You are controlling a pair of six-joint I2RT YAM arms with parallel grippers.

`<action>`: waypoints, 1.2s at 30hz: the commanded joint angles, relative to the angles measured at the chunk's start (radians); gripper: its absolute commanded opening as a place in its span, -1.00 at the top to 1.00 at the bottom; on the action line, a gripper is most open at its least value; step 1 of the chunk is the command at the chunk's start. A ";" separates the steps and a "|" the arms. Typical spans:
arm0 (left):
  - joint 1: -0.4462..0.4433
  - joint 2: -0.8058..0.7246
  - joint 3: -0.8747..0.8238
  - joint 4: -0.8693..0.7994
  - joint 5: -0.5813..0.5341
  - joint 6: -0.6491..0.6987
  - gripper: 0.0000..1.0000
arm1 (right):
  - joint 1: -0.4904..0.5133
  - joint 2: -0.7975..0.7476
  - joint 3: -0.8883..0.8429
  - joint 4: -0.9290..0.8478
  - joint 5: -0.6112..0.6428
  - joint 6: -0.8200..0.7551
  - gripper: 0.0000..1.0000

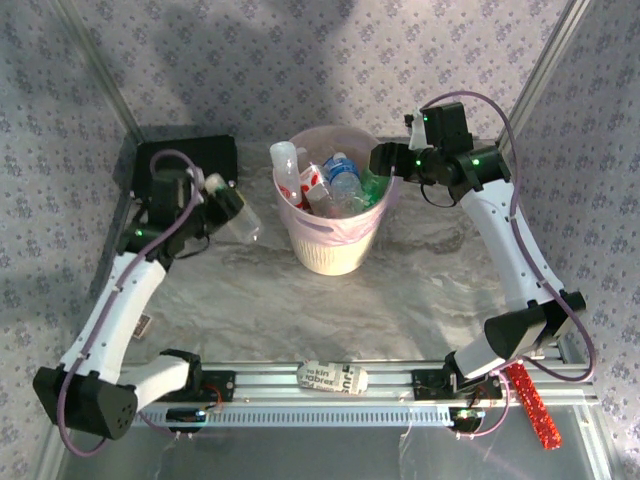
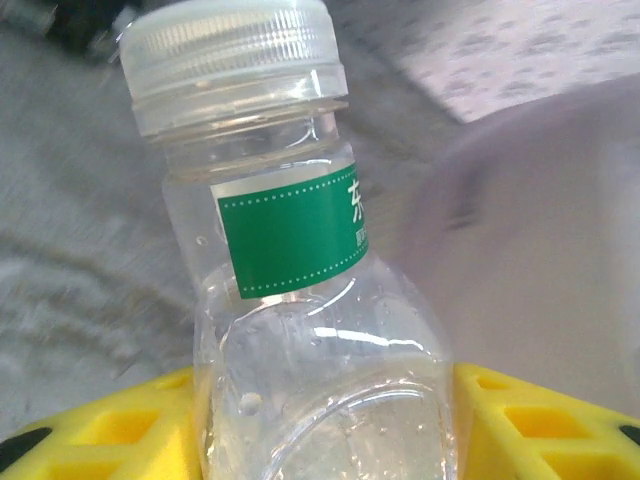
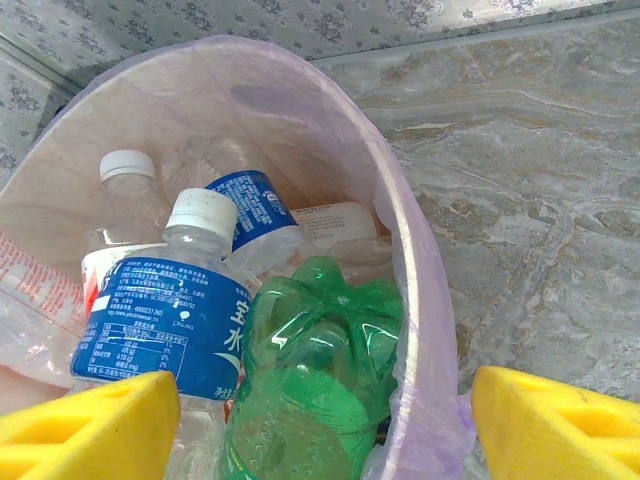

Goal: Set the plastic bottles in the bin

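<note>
The bin (image 1: pixel 335 250), heaped with bottles (image 3: pixel 170 320), sits below the spread, empty right claw (image 3: pixel 320 405); one clear green-labelled bottle (image 2: pixel 300 230) is out, pinched in the left claw (image 2: pixel 325 410) beside the bin, seemingly off the desk (image 1: pixel 440 290), so task nearly done, one drop left.

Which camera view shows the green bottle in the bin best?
The right wrist view: the green bottle lies close and large inside the bin, its ribbed body plain. In the top view it is a small green patch by the bin's right rim.
</note>
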 commanded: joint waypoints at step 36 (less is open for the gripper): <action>-0.340 0.793 1.551 -0.776 -0.132 0.539 -0.57 | 0.157 0.049 0.166 -0.005 0.038 -0.015 -0.60</action>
